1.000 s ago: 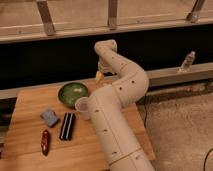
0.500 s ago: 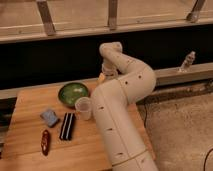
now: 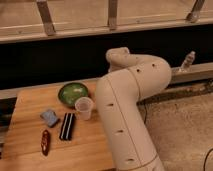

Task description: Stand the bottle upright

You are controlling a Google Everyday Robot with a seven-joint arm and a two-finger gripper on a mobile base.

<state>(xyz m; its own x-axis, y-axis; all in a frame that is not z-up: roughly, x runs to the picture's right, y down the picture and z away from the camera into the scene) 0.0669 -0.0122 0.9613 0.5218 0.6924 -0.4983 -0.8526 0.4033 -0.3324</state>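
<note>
A small clear plastic bottle point(image 3: 188, 61) is on the ledge at the far right, off the table. It looks upright with a slight lean. My arm point(image 3: 131, 100) fills the middle of the camera view and bends back over the table's far right edge. My gripper is hidden behind the arm's upper joint point(image 3: 119, 54), so it does not show. Nothing shows as held.
On the wooden table point(image 3: 30, 150) are a green bowl point(image 3: 73, 93), a clear plastic cup point(image 3: 84, 107), a blue sponge-like block point(image 3: 49, 117), a flat black object point(image 3: 67, 125) and a red-brown packet point(image 3: 45, 142). A dark wall runs behind, with speckled floor at right.
The arm has swung to the right and closer to the camera, and now covers more of the table's right side. The objects on the table and the bottle have not moved.
</note>
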